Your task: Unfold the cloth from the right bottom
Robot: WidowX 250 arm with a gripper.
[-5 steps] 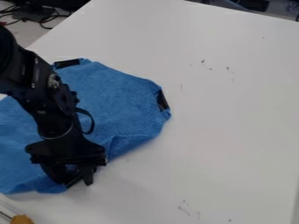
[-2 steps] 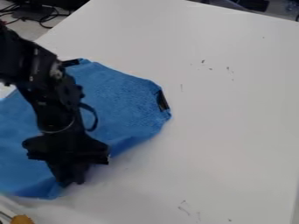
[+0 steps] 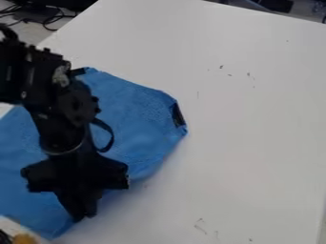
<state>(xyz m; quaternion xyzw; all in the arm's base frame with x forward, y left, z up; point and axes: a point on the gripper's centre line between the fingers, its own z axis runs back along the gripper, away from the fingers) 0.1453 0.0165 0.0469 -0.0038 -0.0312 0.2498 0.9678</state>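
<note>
The gripper (image 3: 83, 217) hangs at the lower left, over the lower edge of the blue cloth (image 3: 130, 112). Its fingers are closed together, with the cloth's lower part pinched at their tips. From there a corner of the cloth spreads down and left toward the table's near edge. The cloth lies across the left side of the white table, with black patches at its top and right corners. The arm covers much of the cloth's middle.
The white table (image 3: 248, 133) extends to the right of the cloth. An orange object (image 3: 24, 238) sits at the bottom left corner, beside a dark item. Black cables (image 3: 38, 18) lie beyond the table at the upper left.
The gripper's fingers have come together on the cloth, and the gripper has moved down the view. The cloth's lower corner has stretched downward with it, and the fold at its lower right has smoothed.
</note>
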